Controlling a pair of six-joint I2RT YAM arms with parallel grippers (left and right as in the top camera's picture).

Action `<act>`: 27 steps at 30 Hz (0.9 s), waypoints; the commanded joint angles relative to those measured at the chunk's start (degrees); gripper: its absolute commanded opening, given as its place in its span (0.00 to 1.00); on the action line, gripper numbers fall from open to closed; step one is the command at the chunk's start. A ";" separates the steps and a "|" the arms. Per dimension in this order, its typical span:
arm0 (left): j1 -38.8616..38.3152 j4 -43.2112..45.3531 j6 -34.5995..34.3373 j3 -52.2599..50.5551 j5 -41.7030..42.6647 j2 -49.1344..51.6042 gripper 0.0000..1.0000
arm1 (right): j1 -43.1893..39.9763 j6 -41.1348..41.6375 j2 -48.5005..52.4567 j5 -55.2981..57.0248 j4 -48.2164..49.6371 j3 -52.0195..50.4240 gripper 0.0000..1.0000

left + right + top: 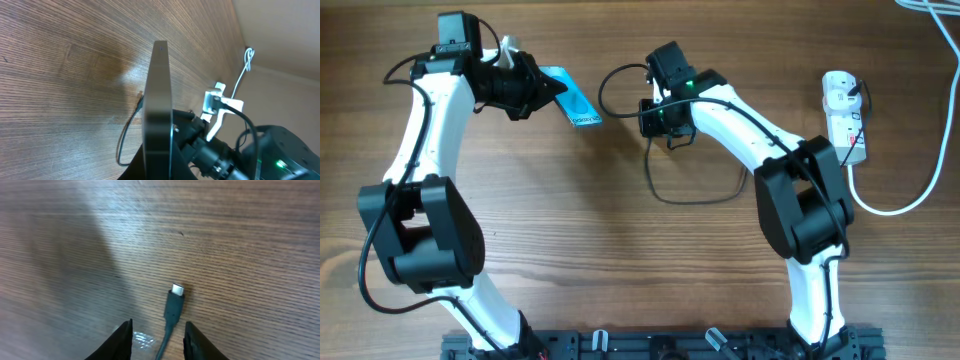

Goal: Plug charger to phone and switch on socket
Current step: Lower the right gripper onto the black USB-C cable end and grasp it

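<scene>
My left gripper (542, 92) is shut on the phone (578, 100) and holds its teal screen tilted above the table at the back left. In the left wrist view the phone (157, 95) is seen edge-on, rising out of the jaws (159, 167). My right gripper (659, 118) hangs over the charger (665, 198), a thin black cable looping on the table. In the right wrist view the fingers (159, 341) are open, with the charger's plug tip (175, 300) lying on the wood between and just ahead of them. The socket (844, 115) lies at the far right.
A thick white cable (920, 190) curves from the socket toward the right edge. The socket (216, 100) and the white cable (244, 67) also show in the left wrist view behind my right arm (260, 150). The arm bases stand at the front edge.
</scene>
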 commanded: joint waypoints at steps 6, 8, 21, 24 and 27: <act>-0.31 0.24 -0.59 0.87 0.94 -1.92 0.04 | -0.02 1.42 3.98 2.60 3.32 0.83 0.27; -0.31 0.24 -0.59 0.87 0.94 -1.92 0.04 | -0.02 2.45 4.79 2.58 3.91 0.83 0.25; -0.31 0.22 -0.59 0.87 0.94 -1.92 0.04 | -0.04 -1.46 -0.57 8.76 -4.96 0.94 0.04; -0.31 0.22 -0.61 0.87 0.98 -1.92 0.04 | 1.05 -2.21 -4.24 21.14 -10.10 0.92 0.04; -0.31 0.24 -0.59 0.87 0.96 -1.92 0.04 | 2.69 -0.11 -3.04 24.65 -12.41 0.83 0.04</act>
